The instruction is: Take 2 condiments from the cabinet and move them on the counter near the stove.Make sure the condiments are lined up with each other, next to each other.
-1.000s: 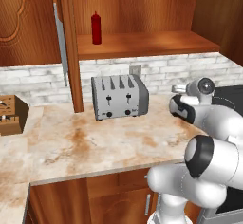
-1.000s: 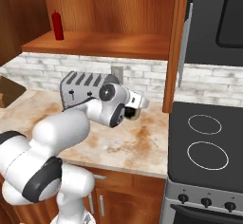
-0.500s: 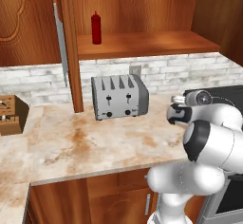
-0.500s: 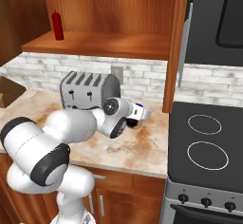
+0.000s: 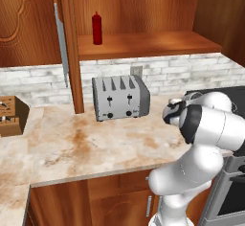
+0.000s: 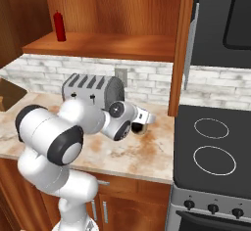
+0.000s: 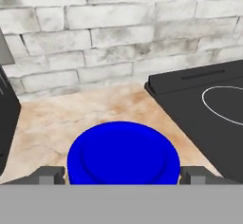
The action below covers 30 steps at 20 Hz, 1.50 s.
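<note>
The blue lid of the short jar (image 7: 123,152) sits between my gripper's (image 7: 122,174) two finger tips, which press on its sides. In the right base view the gripper (image 6: 143,121) is low over the counter (image 6: 142,151), holding the jar (image 6: 141,129) just left of the black stove (image 6: 211,142). The slim red squeeze bottle (image 5: 97,28) (image 6: 60,26) stands upright on the cabinet shelf (image 5: 143,45) (image 6: 108,46), at its left end. In the hand view the stove (image 7: 209,104) lies to the right of the jar, with bare counter (image 7: 71,118) behind it.
A silver four-slot toaster (image 5: 119,97) (image 6: 90,85) stands on the counter (image 5: 81,143) against the brick wall, left of the hand. A knife block (image 5: 9,115) sits at the far left. Open cabinet doors (image 5: 60,43) (image 6: 191,49) hang edge-on above the counter.
The hand has come down with the jar, from above the counter to low over it, beside the stove. The red bottle has stayed on the shelf.
</note>
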Motion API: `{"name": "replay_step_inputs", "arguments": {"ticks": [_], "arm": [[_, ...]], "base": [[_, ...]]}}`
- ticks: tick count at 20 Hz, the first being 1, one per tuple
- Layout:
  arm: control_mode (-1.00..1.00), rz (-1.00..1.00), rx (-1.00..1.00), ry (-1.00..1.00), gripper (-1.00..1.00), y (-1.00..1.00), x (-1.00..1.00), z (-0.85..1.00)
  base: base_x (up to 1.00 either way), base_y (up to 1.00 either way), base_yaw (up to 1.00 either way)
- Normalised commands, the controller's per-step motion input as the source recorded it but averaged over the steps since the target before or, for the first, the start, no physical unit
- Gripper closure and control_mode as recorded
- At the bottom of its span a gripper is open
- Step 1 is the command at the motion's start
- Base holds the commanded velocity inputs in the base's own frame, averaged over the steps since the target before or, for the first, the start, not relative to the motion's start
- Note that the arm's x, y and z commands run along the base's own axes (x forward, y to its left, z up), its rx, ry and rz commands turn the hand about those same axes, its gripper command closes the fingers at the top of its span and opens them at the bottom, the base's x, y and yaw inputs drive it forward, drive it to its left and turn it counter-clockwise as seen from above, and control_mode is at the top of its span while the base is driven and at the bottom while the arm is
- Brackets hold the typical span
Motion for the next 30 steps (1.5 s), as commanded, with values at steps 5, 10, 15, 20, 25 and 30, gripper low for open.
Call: {"name": "replay_step_inputs", "arguments": {"ticks": [5,10,15,20,25,30], "arm": [[-1.0,0.0,0.0,0.07,1.0,0.0,0.26,-0.18],[-1.0,0.0,0.0,0.02,1.0,0.0,0.16,-0.24],[-1.0,0.0,0.0,0.0,1.0,0.0,0.07,-0.32],[-1.0,0.0,0.0,0.0,1.0,0.0,0.07,-0.36],[-1.0,0.0,0.0,0.0,1.0,0.0,0.02,-0.39],[-1.0,0.0,0.0,0.0,-1.0,0.0,-0.44,-0.37]], "base": [[0.0,0.0,0.0],[0.0,0.0,0.0],[0.0,0.0,0.0],[0.0,0.0,0.0],[0.0,0.0,0.0],[0.0,0.0,0.0]]}}
